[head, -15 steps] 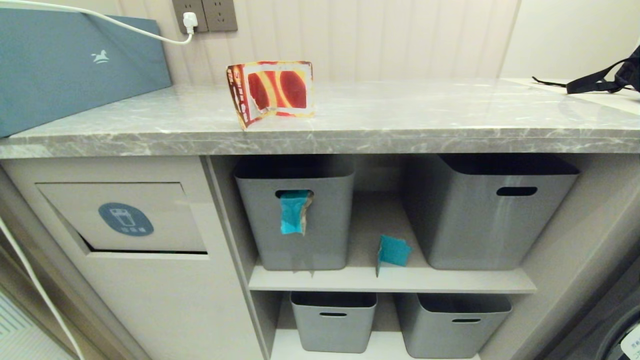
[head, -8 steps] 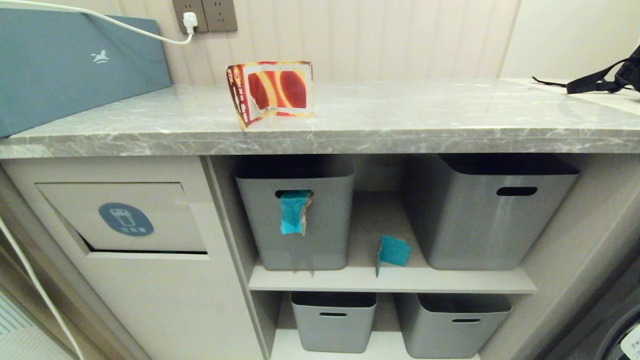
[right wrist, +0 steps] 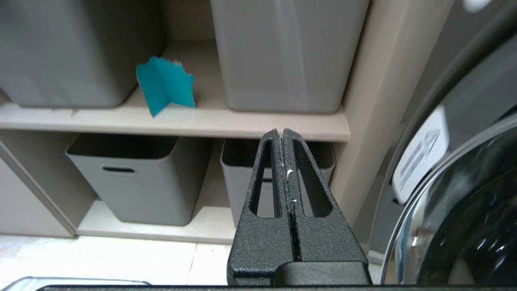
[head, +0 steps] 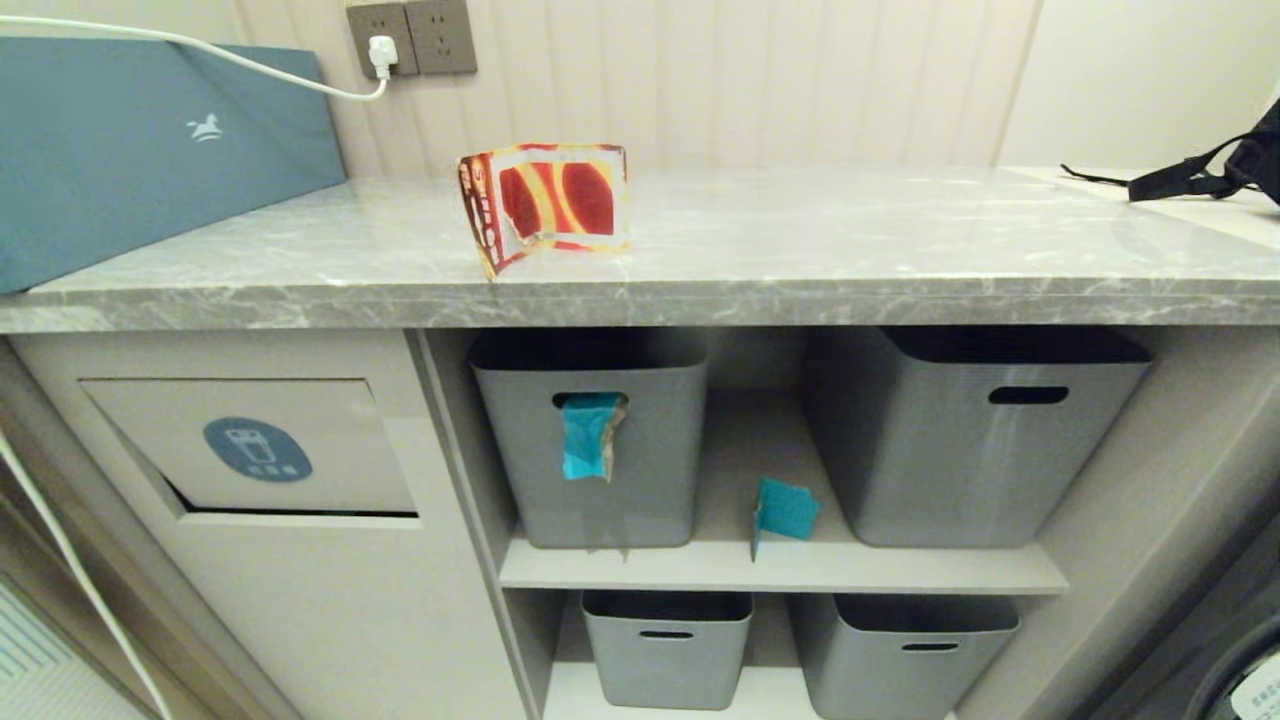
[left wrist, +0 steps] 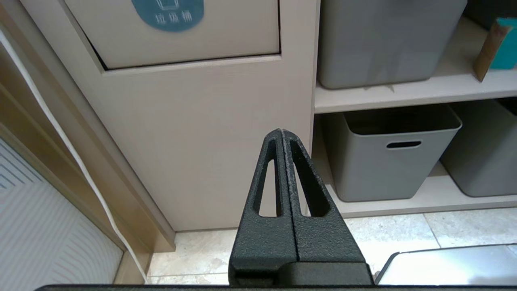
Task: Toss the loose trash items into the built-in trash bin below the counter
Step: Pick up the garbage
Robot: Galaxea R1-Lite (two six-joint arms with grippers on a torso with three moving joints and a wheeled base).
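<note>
Pale floor tiles lie nearest, w/ left gripper and right gripper both clenched, empty. Bin flap w/ blue sticker sits under counter. Right wrist shows the shelf wrapper's torn edge. Cardboard piece stands on the counter, head view only.

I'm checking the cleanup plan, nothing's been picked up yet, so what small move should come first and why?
Probably open the right end effector and ease it toward the teal wrapper standing on the shelf between the grey boxes. Both end effectors are shut and empty, the left end effector low before the cabinet, and that wrapper sits nearest in the right wrist view.
</note>
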